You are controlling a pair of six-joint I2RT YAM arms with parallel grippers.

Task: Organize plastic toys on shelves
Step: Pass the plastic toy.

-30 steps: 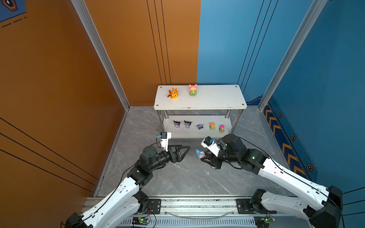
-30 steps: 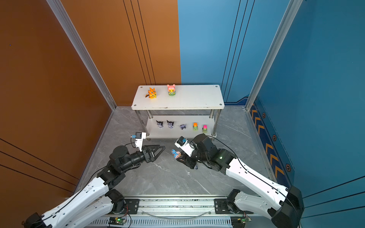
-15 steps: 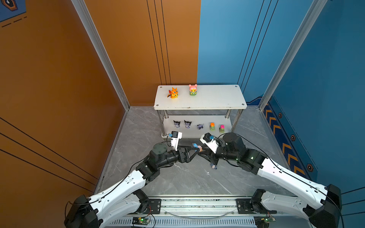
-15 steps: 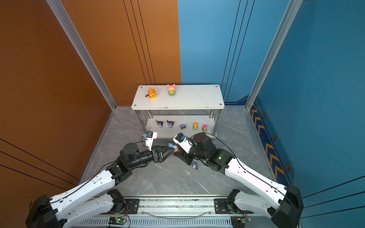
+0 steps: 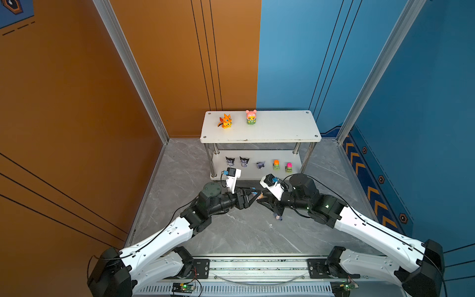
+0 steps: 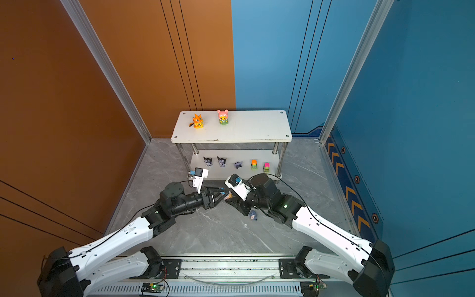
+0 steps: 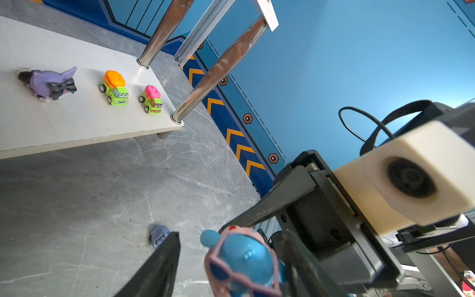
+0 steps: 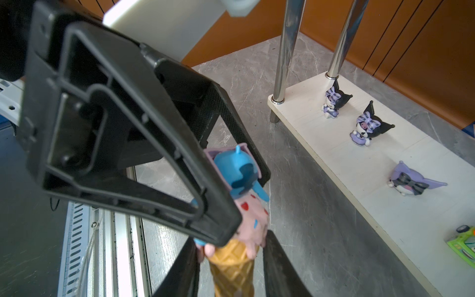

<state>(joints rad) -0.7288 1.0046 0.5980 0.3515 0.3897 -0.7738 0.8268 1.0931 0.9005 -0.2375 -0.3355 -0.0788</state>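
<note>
Drop risk: blue toy, just in front of shelves, is pinched by right gripper while left gripper jaws are spread round its head; released early, it would be dropped.

The orange dragon and pink-yellow figurine stand on the shelves' top board. Three horned figures and two green cars line the lower board. The blue cone toy sits in the right gripper, and a grey toy lies on the floor.
</note>
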